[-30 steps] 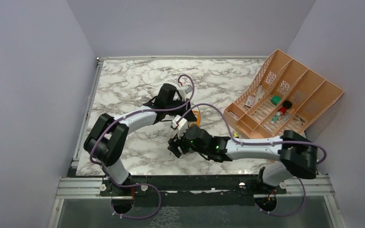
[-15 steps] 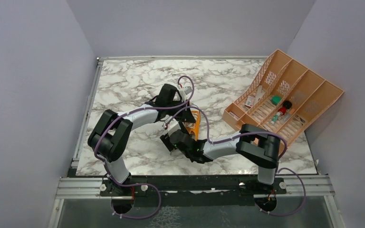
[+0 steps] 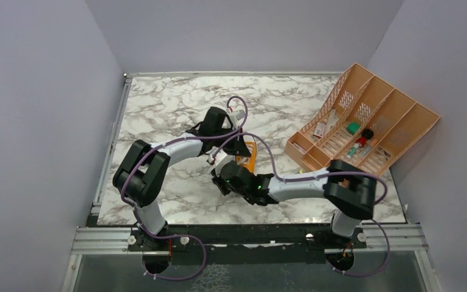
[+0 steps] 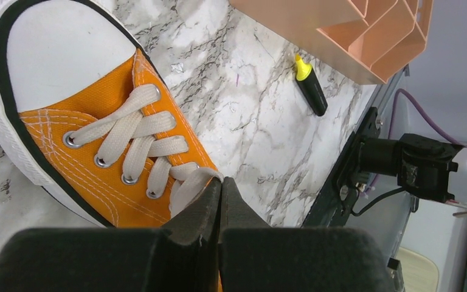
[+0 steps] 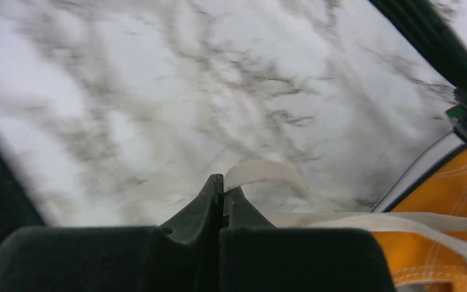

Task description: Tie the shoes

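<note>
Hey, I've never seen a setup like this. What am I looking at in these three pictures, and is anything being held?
These are two robot arms, a left arm and a right arm, bolted at the near edge of a marble table. One picture looks down from above. The other two come from cameras on the wrists. On the table are an orange sneaker, a peach sorting tray and a highlighter. The left gripper is shut on a stretch of white lace, and the right gripper is shut on another stretch.

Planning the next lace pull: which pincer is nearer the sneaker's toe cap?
Left. The left pincer grips a lace over the sneaker's eyelets, behind the toe cap; the right pincer grips a lace loop over the table, beside the sneaker.
</note>
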